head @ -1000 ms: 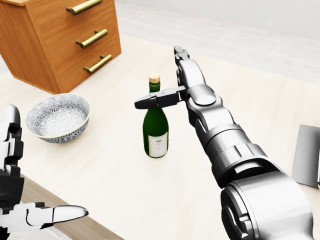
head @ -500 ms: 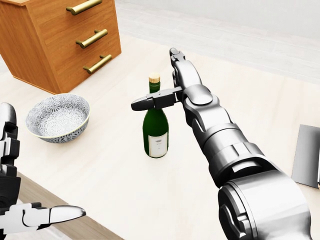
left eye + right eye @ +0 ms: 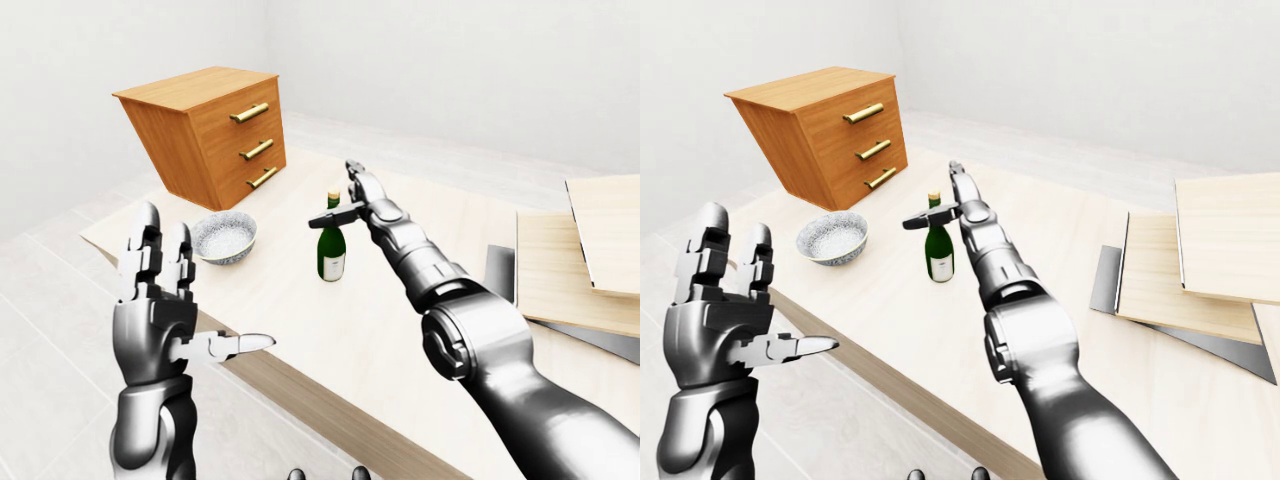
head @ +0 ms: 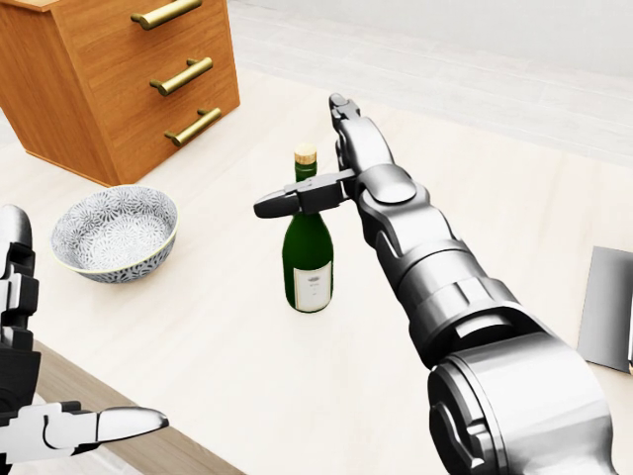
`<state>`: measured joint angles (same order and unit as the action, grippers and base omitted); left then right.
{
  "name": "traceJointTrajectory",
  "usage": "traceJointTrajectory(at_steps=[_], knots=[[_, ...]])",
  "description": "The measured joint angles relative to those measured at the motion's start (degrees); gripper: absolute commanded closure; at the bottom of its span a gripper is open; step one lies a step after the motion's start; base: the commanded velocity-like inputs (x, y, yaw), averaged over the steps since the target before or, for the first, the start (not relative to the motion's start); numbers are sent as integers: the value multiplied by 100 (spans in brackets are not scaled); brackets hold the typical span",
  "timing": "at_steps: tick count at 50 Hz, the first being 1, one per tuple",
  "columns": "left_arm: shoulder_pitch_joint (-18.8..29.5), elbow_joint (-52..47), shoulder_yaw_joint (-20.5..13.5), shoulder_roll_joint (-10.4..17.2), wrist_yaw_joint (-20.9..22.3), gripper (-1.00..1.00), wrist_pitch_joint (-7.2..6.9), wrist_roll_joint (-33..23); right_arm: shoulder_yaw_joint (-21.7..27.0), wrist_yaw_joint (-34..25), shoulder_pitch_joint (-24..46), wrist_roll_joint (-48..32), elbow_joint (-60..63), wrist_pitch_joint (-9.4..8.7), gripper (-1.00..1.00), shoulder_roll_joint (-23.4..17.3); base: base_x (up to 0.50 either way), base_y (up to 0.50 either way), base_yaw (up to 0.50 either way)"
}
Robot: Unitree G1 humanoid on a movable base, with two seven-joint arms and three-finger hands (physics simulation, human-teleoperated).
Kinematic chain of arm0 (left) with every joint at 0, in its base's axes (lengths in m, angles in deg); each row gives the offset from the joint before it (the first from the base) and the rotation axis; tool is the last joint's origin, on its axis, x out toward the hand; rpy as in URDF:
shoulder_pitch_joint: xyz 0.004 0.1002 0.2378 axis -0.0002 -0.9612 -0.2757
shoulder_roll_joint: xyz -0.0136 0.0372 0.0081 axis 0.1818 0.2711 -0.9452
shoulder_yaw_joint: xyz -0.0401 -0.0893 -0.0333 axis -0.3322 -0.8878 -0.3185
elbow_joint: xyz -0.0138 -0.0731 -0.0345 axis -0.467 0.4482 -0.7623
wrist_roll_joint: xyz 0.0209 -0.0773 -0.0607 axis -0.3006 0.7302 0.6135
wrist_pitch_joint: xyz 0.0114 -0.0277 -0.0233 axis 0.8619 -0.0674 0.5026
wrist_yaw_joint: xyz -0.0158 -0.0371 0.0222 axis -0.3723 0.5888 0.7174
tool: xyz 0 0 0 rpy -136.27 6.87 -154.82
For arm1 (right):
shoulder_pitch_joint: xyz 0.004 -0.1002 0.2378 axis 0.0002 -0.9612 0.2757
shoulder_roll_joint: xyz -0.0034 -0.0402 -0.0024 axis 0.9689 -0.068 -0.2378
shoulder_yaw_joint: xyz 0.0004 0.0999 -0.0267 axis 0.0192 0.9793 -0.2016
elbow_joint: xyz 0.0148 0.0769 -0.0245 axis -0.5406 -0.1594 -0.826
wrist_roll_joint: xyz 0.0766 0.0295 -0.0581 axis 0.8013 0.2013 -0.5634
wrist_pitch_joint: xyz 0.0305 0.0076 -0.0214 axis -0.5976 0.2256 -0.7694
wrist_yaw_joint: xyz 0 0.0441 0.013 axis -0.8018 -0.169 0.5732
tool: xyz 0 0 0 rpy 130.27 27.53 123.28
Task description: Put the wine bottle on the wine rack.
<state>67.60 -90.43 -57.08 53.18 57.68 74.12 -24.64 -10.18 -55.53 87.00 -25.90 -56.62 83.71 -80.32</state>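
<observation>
Reach step: my right hand (image 4: 318,178) is splayed wide at the neck of the wine bottle (image 4: 308,249), grasping nothing. Bottle stands upright on table (image 4: 247,366) near bowl (image 4: 115,232). Next: wrap fingers round neck. Left hand (image 3: 160,310) idle, unclenched.

The upright glass wine bottle (image 4: 308,252) was dark green with a white label and tan cap. The round ceramic bowl (image 4: 115,233) bore grey-white floral patterning. The wooden drawer chest (image 4: 119,74) was orange-brown, its handles brass-gold.
</observation>
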Motion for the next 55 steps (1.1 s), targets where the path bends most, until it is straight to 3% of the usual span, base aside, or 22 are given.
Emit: traceJointTrajectory(at_steps=[21, 22, 23, 25, 26, 33, 38, 40, 45, 46, 55], knots=[[-12, 77, -9, -14, 16, -100, 0, 1, 24, -17, -52, -72, -34, -25, -100, 78, 0, 0, 0], [-11, 84, -7, -15, 16, -100, 0, -1, 26, -18, -57, -74, -35, -24, -78, 80, 0, 0, 0], [-10, 90, -4, -15, 15, -100, 0, -3, 29, -18, -62, -78, -36, -22, -78, 81, 0, 0, 0], [-7, 99, 2, -15, 13, -100, 0, -6, 33, -23, -72, -80, -38, -19, -58, 86, 0, 0, 0], [-6, 102, 5, -15, 12, -100, 0, -8, 35, -25, -77, -80, -39, -18, -8, 88, 0, 0, 0], [9, 136, 17, -10, 6, -100, 0, -14, 52, -29, -98, -89, -35, -11, 25, 91, 0, 0, 0], [16, 165, 33, -8, 5, -100, 0, -21, 39, -24, -112, -107, -31, 10, 31, 87, 0, 0, 0], [17, 183, 45, -8, 5, -100, 0, -28, 21, -17, -119, -118, -35, 22, 48, 82, 0, 0, 0], [22, 205, 72, -3, 0, -100, 0, -43, 14, -14, -135, -110, -41, 40, 53, 79, 0, 0, 0], [22, 212, 82, -3, -1, -100, 0, -51, 11, -11, -138, -115, -39, 47, 100, 78, 0, 0, 0], [31, 320, 132, 2, -4, -100, 0, -84, 115, -54, -181, -106, -55, 67, 100, 78, 0, 0, 0]])
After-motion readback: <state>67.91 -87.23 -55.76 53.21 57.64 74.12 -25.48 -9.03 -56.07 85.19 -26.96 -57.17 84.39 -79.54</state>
